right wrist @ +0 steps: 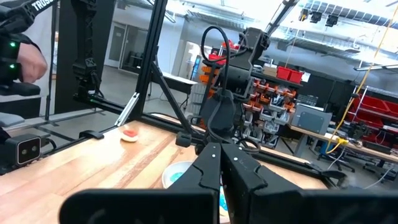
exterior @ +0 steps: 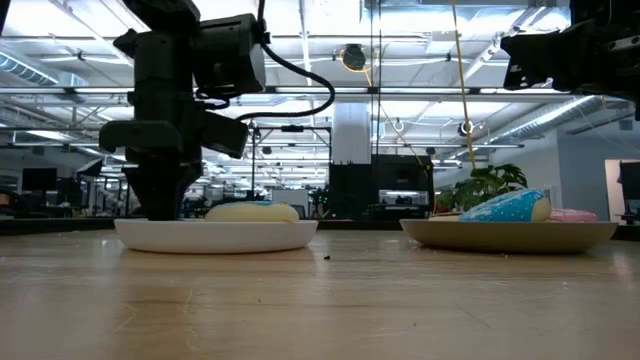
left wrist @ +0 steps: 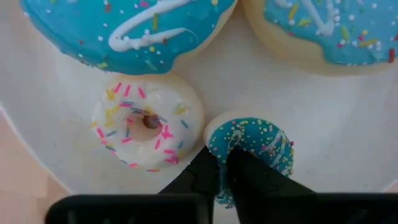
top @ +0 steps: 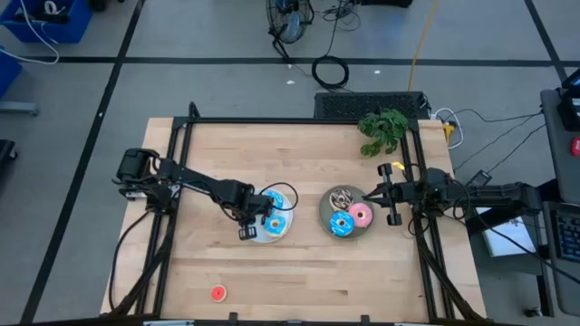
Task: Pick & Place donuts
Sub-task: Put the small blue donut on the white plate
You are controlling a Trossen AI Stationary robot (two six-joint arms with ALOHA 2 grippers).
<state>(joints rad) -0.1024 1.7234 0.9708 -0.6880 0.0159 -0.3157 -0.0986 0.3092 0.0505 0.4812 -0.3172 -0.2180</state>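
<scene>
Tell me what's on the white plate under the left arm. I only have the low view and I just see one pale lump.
Observer: The white plate holds four donuts: two large blue donuts, a small white sprinkled donut and a tiny blue donut.
Operator: Where exactly is the left end effector?
Observer: The left end effector is at the tiny blue donut's rim.
Operator: And the right one?
Observer: The right end effector waits shut beside the grey plate.

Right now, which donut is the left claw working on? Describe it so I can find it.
Start at the white plate left of the table's middle, under the left claw. Its fingertips pinch the rim of the small blue-iced donut, far smaller than the two big blue ones and beside a small white sprinkled one.
</scene>
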